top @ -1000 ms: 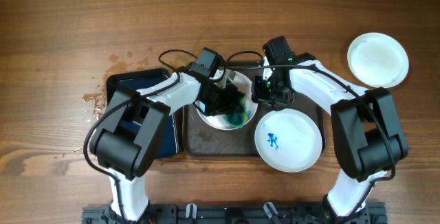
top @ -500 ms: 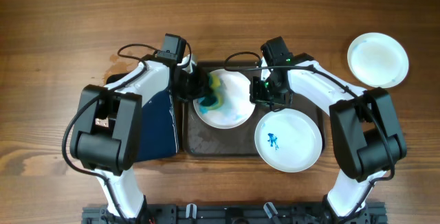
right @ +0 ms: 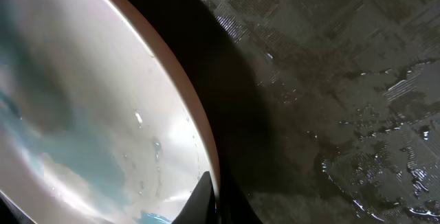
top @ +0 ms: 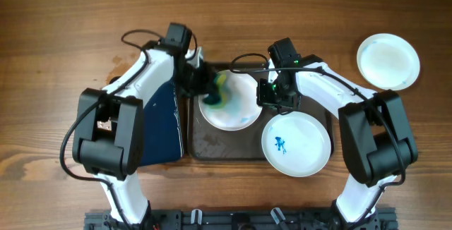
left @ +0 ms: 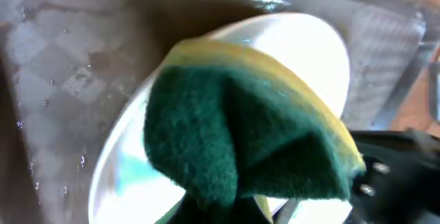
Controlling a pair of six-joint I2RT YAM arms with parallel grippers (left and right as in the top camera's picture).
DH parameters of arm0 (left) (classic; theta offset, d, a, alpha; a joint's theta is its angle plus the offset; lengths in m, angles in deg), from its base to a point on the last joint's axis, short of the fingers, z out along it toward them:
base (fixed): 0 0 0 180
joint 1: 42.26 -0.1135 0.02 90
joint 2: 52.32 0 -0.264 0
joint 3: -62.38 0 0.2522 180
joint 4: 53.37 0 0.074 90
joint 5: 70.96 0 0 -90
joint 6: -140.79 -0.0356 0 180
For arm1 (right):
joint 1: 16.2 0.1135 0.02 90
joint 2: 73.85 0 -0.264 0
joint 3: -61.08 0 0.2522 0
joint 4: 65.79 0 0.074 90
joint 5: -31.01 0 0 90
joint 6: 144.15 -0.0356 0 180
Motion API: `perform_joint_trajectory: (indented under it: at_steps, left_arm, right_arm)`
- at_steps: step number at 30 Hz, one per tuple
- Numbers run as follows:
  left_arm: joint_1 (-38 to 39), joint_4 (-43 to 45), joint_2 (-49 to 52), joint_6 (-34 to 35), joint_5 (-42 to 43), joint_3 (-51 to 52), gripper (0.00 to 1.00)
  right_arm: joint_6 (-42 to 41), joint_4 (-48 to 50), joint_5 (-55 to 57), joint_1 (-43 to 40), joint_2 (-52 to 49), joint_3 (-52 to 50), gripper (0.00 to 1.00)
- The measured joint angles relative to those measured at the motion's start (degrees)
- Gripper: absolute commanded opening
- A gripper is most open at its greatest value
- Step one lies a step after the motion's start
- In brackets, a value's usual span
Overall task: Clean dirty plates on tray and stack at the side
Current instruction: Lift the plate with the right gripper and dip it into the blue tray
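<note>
Both arms wear smooth white shells, the left arm [top: 152,71] and the right arm [top: 321,78] alike. Farthest from the fingers, each has big rounded black joint blocks [top: 106,138], and the left one carries a small copper-coloured patch [top: 107,125]. Just behind the fingers sit boxy black wrist units [top: 176,36], from which thin black cables [top: 135,35] loop out. Small green lights [top: 274,87] glow on the right arm close behind its fingers. A left finger [left: 395,159] is matt black with two small silver screws [left: 366,189]. The fingertip [right: 205,195] in the right wrist view is dark and wedge-shaped.
</note>
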Motion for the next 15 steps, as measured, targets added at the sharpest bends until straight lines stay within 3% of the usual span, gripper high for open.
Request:
perform_joint_trajectory:
  at_steps: [5, 10, 15]
  left_arm:
    - [2.29, -5.11, -0.07, -0.28, -1.68, -8.15, 0.04]
    - [1.79, -17.49, -0.96, 1.88, -21.62, -13.6, 0.04]
    - [-2.4, -23.93, -9.62, 5.57, -33.66, -15.26, 0.04]
  right_arm:
    - [0.02, 0.13, 0.0, 0.0, 0.0, 0.0, 0.05]
    - [1.29, 0.85, 0.02, 0.0, 0.0, -0.04, 0.05]
    - [5.6, 1.4, 0.55, 0.02, 0.0, -0.13, 0.05]
